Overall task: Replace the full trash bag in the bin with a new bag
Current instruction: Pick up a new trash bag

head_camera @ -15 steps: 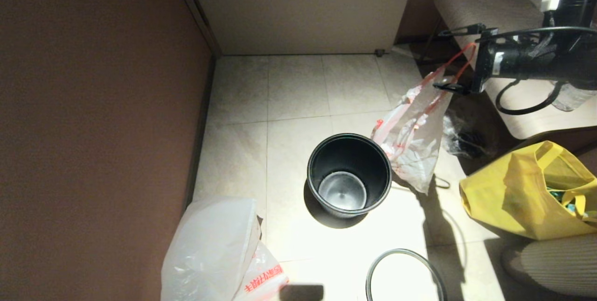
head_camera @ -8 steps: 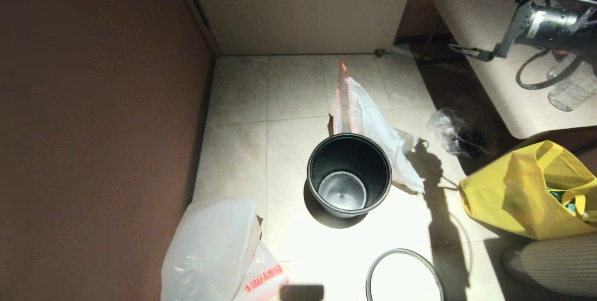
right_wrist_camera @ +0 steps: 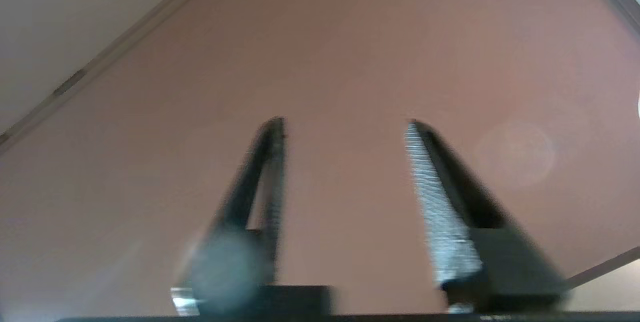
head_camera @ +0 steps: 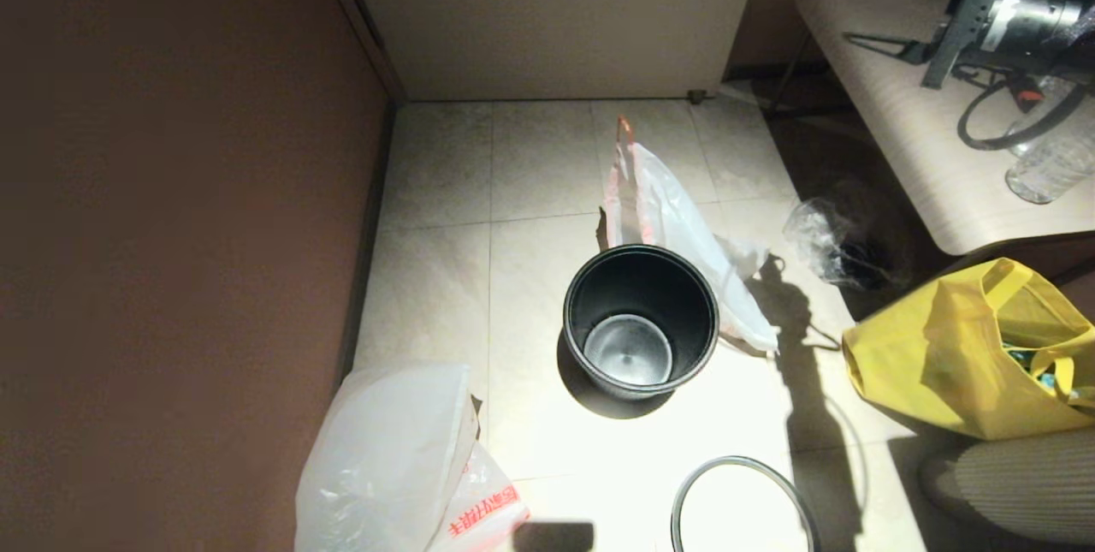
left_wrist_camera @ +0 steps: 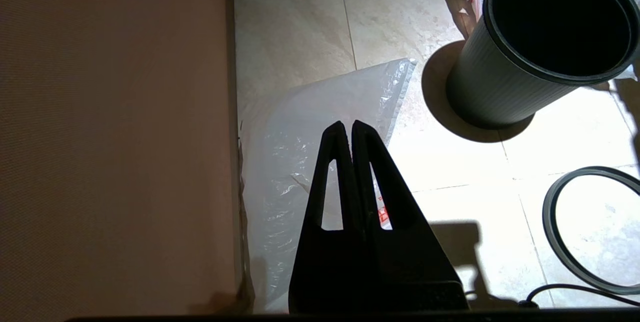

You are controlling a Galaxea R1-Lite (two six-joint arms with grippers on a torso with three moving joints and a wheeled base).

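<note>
Your right gripper (head_camera: 890,8) hung open and empty; the full trash bag (head_camera: 663,218), leaning on the bin (head_camera: 640,321), could snag relining.

Setting: indoor corner of a lived-in room, likely a home or small lounge. Evidence: pale stone-look tile floor (head_camera: 530,184); brown wall (head_camera: 171,192) meeting a white cabinet panel (head_camera: 556,13); light wood-grain table (head_camera: 898,107) carrying a clear plastic bottle (head_camera: 1048,167); yellow tote bag (head_camera: 967,355) on the floor; ribbed upholstered seat (head_camera: 1018,483) at the near right.
</note>
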